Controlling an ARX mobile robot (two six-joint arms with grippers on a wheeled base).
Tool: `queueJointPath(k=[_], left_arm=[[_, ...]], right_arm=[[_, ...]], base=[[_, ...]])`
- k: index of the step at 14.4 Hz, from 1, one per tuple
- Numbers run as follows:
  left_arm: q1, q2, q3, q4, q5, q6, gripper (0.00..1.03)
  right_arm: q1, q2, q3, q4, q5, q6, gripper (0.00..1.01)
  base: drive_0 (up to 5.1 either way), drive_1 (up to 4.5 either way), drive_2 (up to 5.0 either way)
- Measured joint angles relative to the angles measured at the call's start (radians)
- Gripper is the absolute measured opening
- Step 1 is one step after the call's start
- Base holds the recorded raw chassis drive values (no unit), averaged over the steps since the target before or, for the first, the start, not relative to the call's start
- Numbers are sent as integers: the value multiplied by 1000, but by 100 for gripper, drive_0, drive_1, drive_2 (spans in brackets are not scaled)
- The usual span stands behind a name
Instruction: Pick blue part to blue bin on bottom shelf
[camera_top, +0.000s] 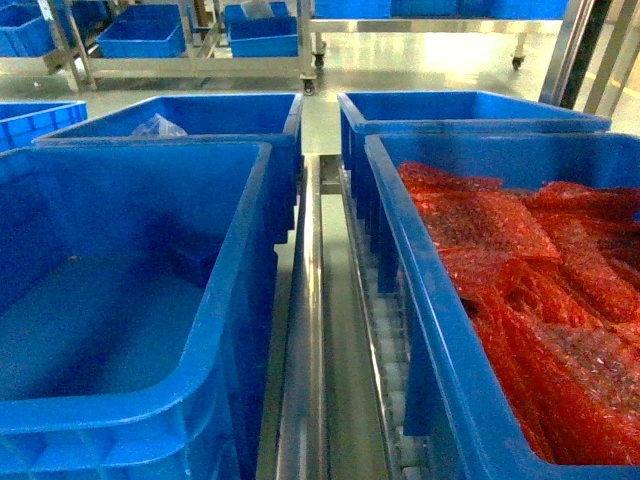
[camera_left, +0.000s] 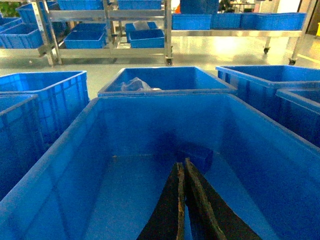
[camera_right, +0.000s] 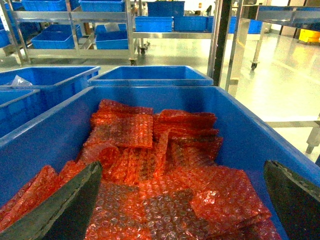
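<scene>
The near left blue bin (camera_top: 235, 300) stands on the rack's rails and holds only a small dark blue part (camera_top: 200, 258) against its far wall. In the left wrist view my left gripper (camera_left: 183, 163) is shut and empty inside this bin (camera_left: 65, 150), its tips just short of the blue part (camera_left: 202, 154). My right gripper (camera_right: 182, 165) is open above the red bubble-wrap bags (camera_right: 150, 165) that fill the near right bin (camera_right: 250, 130). Neither gripper shows in the head view. The bottom shelf's metal rail (camera_top: 318, 330) and white roller track (camera_top: 392, 365) run between the two bins.
Two more blue bins stand behind, the left one (camera_top: 190, 120) holding a clear plastic bag (camera_top: 157, 127), the right one (camera_top: 470, 110) showing no contents. Another bin (camera_top: 35, 115) sits at far left. Wheeled steel racks with blue bins (camera_top: 260, 35) stand across the floor.
</scene>
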Motion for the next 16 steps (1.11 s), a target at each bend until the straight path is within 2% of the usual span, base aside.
queueJointPath(k=[5,14,15,16], left_arm=[[0,-212,0,-206,0,0,2],[0,-429,0,-426,0,0,2],[0,-537,0,-582,3,0,2],[0,-578,3,-564,0,1,2]], right_arm=[[0,0,0,0,0,0,98],[0,0,0,0,0,0,98],[0,0,0,-1,1,0,98],[0,0,0,0,0,0,98]], base=[[0,0,0],[0,0,0],[0,0,0],[0,0,0]])
